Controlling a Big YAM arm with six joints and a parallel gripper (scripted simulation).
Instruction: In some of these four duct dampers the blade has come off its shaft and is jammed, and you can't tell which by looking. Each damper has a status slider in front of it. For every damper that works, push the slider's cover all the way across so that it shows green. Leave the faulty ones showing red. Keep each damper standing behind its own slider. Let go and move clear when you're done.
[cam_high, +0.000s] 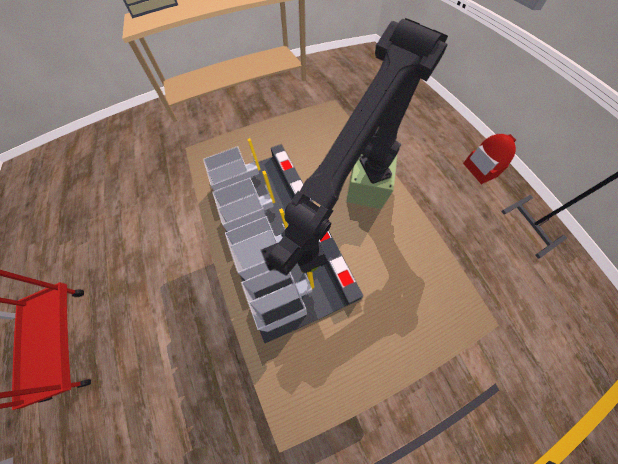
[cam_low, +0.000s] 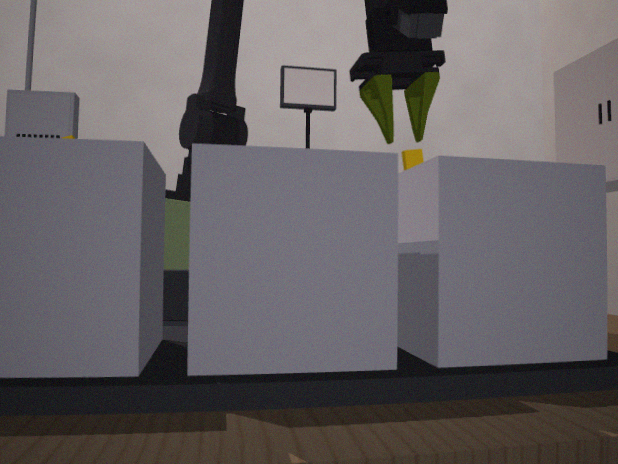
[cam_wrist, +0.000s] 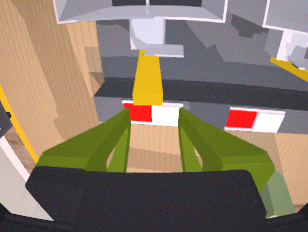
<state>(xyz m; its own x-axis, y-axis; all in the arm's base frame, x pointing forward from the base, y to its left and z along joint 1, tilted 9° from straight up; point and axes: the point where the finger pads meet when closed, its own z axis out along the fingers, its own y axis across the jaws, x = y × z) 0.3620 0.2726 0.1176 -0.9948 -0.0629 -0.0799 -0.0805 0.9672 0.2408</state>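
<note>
Overhead, gripper (cam_low: 404, 142) (cam_wrist: 154, 115) poised, jaws apart, nothing between, presumably having freed the yellow handle (cam_low: 412, 159) (cam_wrist: 148, 80). End damper (cam_high: 277, 305) (cam_wrist: 147, 47) stands behind its slider (cam_high: 345, 277) (cam_wrist: 152, 113), red showing; verdict probably pending.

From my end it looks like a workshop or lab-type rm; can't pin down which. Top view: wood-plank flr, plain grey walls w/ white skirting. Upper L I've got a wooden bench (cam_high: 232, 75) w/ a lower shelf; lower L, a red cart (cam_high: 42, 345) on black castors. R side: a red-and-grey item (cam_high: 492, 157) on the flr, type unclear, nr a dark stand (cam_high: 536, 226) w/ splayed feet. Yellow strip (cam_high: 582, 425) at lower R corner. Ext. view, upper ctr: a framed panel (cam_low: 308, 88) on a thin post. No home furnishings that I can see.
</note>
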